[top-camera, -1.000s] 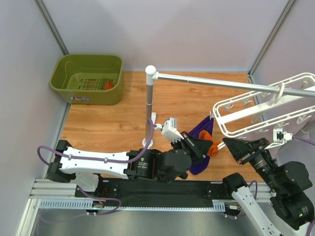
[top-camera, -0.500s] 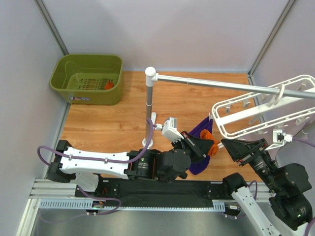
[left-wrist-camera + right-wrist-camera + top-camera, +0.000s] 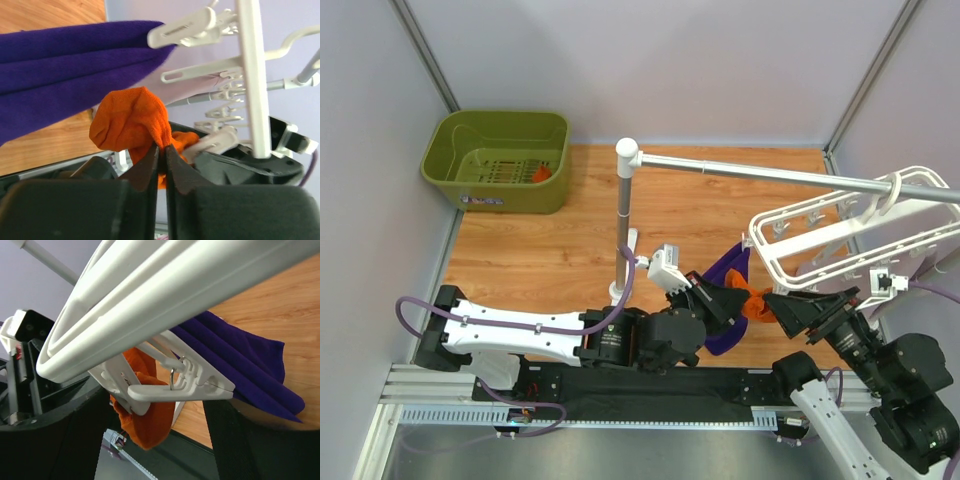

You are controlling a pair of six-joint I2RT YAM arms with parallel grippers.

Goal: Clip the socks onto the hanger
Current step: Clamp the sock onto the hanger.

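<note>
Bin upper left, one sock in it; post centre; hanger right; other sock centre-right btwn my left gripper & right gripper, cloth just above.

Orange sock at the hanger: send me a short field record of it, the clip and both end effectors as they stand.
sock: orange sock bunched up, held beside the hanger
left end effector: shut, pinching the sock's fabric
right end effector: open, fingers either side of a white clip
clip: its mouth sits on the sock; a firm bite cannot be confirmed
neighbour: purple cloth hangs clipped to the frame
other sock: small orange piece, likely it, lies in the green basket
</note>
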